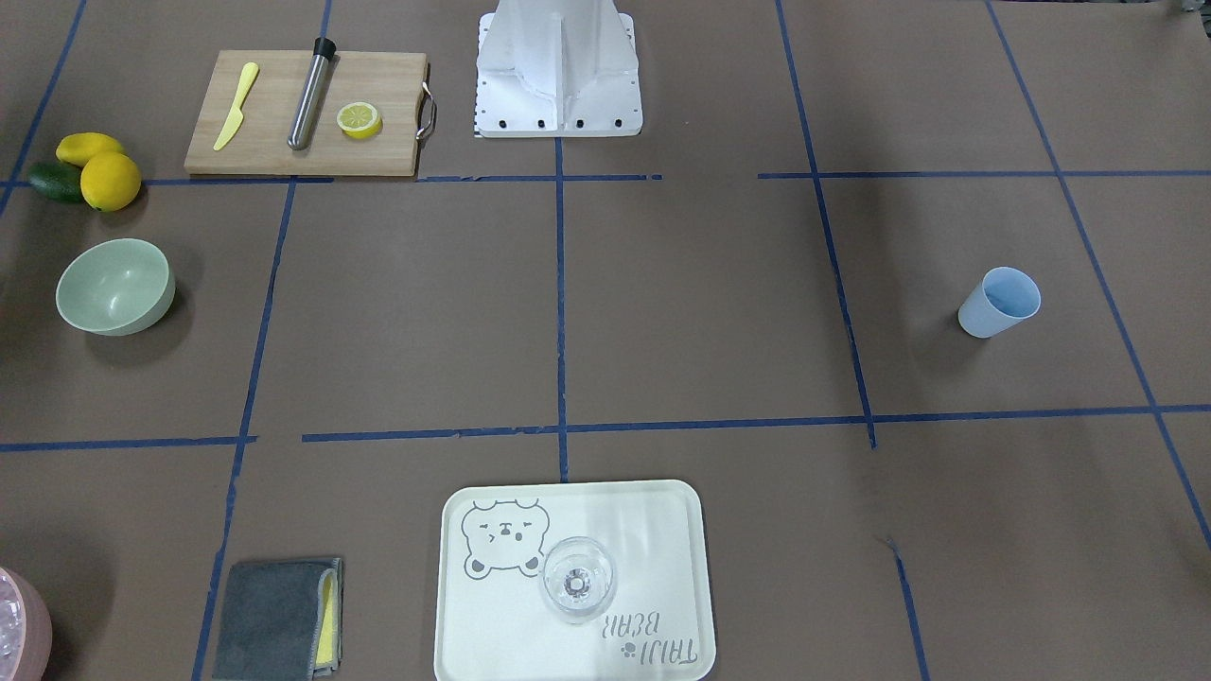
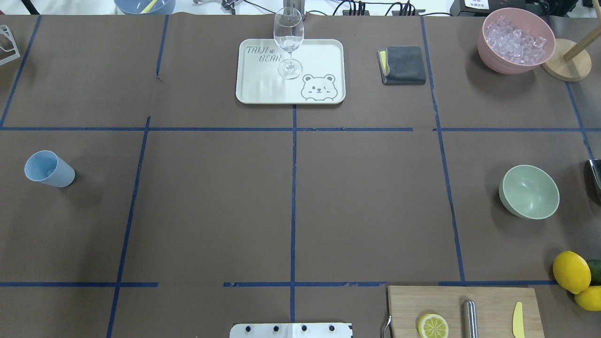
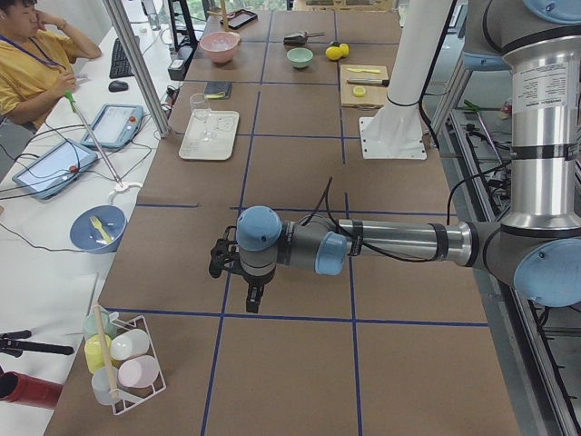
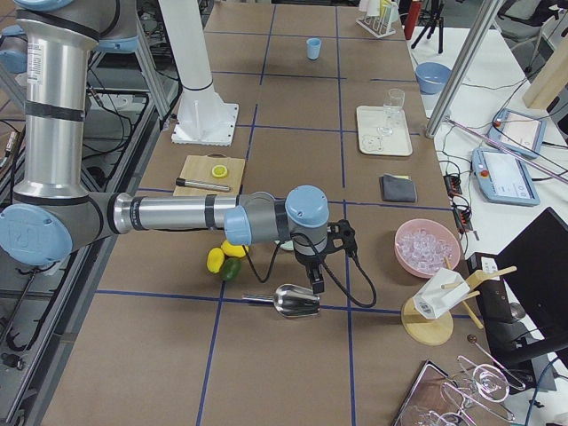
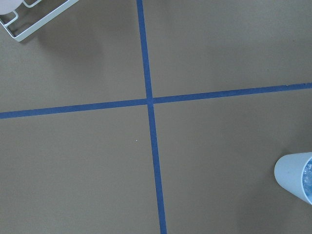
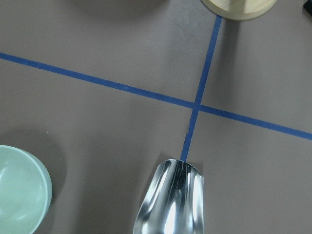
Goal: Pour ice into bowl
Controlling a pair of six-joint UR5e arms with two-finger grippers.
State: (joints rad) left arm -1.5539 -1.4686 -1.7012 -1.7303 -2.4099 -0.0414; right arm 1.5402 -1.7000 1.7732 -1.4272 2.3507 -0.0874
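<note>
steel scoop lying near the empty sage bowl | ice heaped in the pink container, far right corner | right gripper hangs over the scoop, left gripper at the left end, both empty, whether open or closed cannot be told

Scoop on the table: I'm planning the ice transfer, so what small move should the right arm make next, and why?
Probably lower the right gripper onto the metal scoop lying just below it: the ice sits in the pink bowl and the green bowl is empty.
</note>
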